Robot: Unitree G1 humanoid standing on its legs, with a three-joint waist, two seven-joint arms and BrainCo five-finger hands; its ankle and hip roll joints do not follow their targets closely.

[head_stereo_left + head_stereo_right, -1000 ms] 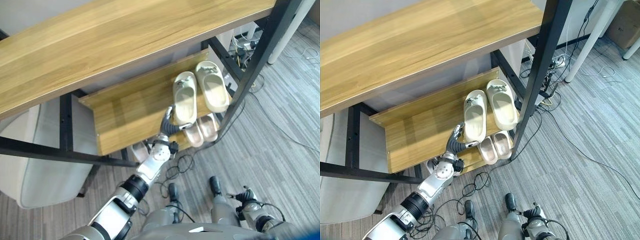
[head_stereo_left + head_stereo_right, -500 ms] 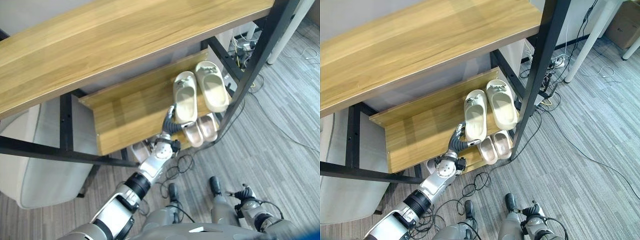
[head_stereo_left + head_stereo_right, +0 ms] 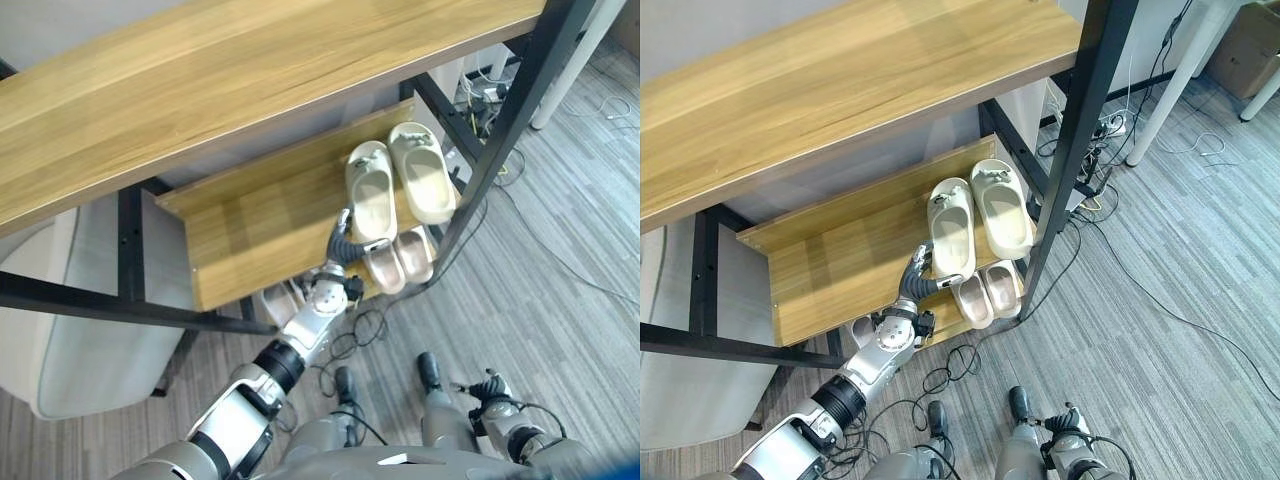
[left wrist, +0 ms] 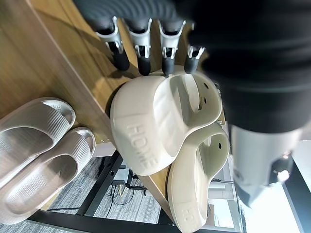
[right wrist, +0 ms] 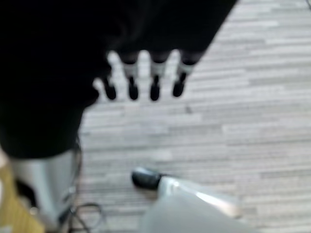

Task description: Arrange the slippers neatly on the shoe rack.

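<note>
a three-tier shoe rack w/ wood shelves and a black metal frame stands on grey striped carpet. on the middle shelf, toward its right end by the black upright post, sit two cream slippers side by side, toes pointing to the back. the left cream slipper lies just beside, and touching, the right cream slipper; in the left wrist view the nearer one overlaps the edge of the farther one.

the left hand reaches up from below the shelf's front edge to the heel of the left cream slipper. its fingers are straight, not curled round anything, dark tips resting on the wood at the slipper's side; they press against it rather than grip. whether the thumb touches the slipper can't be told.

on the lower shelf, right below, a pair of beige-pink ribbed slippers lies side by side, also seen in the left wrist view. a further pale shoe shows on that lower level nearer the arm.

the right hand hangs low at the robot's right side over the carpet, well apart from the rack, fingers straight and relaxed, holding nothing. cables trail on the floor behind the rack, near a white table leg.
</note>
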